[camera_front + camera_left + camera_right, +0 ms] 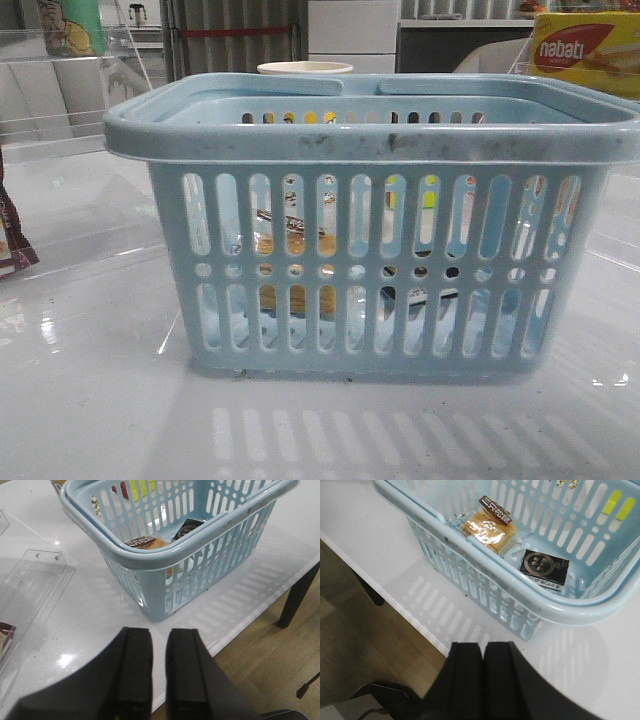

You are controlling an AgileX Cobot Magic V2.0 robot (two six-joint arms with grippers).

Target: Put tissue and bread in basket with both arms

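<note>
The light-blue basket stands mid-table. Inside it lies the bread, golden-brown in a clear wrapper with a dark label band, and through the front slots the bread shows again. Beside it on the basket floor rests the tissue, a small dark pack with a whitish round print, which the left wrist view also catches. My left gripper hovers over the table outside a basket corner, slightly open and empty. My right gripper is shut on nothing near the table edge. Neither gripper appears in the front view.
A yellow-red nabati box sits at the back right and a pale cup behind the basket. A dark brown snack bag lies at the far left beside a clear acrylic stand. The table edge drops to wooden floor.
</note>
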